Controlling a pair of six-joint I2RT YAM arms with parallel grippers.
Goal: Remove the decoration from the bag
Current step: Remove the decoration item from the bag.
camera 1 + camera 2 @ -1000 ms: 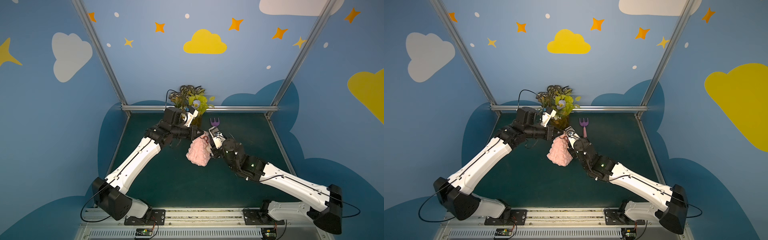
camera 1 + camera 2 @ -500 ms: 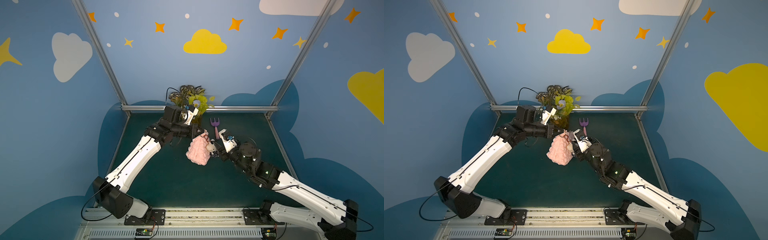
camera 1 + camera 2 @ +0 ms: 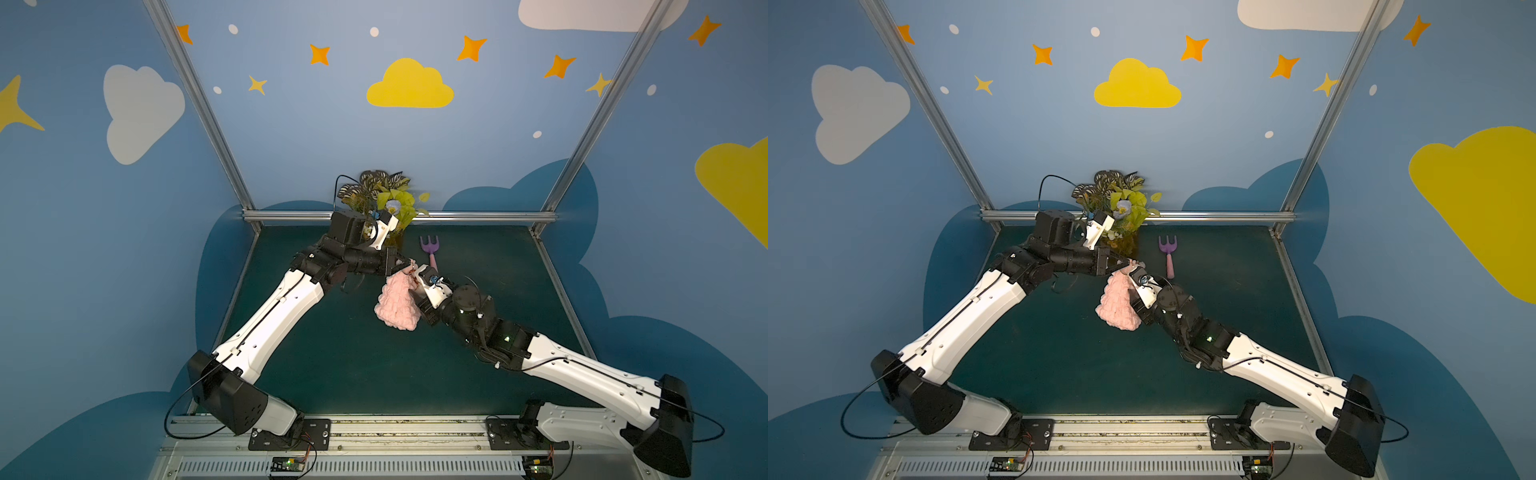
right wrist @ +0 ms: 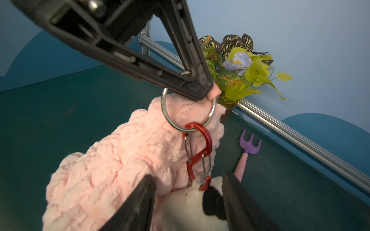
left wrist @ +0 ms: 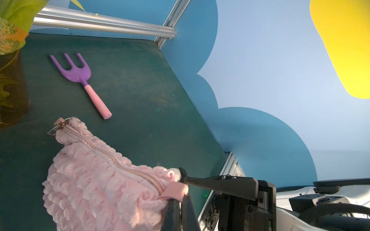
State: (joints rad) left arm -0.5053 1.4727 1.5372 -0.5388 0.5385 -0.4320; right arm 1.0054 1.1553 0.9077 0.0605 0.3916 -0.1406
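Note:
The pink quilted bag (image 3: 397,303) (image 3: 1117,305) hangs tilted, its low end near the green tabletop. My left gripper (image 3: 405,266) (image 5: 181,198) is shut on the pink tab at its upper end. From that tab hangs a silver ring (image 4: 166,114), and a red carabiner (image 4: 200,152) links it to the decoration (image 4: 184,208), a white plush charm with a dark part. My right gripper (image 4: 187,176) (image 3: 415,291) stands open, its fingers on either side of the decoration against the bag's side. In both top views the decoration is hidden behind that gripper.
A purple-and-pink toy fork (image 3: 430,249) (image 5: 80,76) lies on the tabletop just behind the bag. A vase of artificial flowers (image 3: 386,203) (image 4: 236,66) stands at the back rail, close behind the left wrist.
The right gripper drew off to the right, then came back against the bag's side, lower than before, with its jaws wider. The left gripper and the bag have stayed put.

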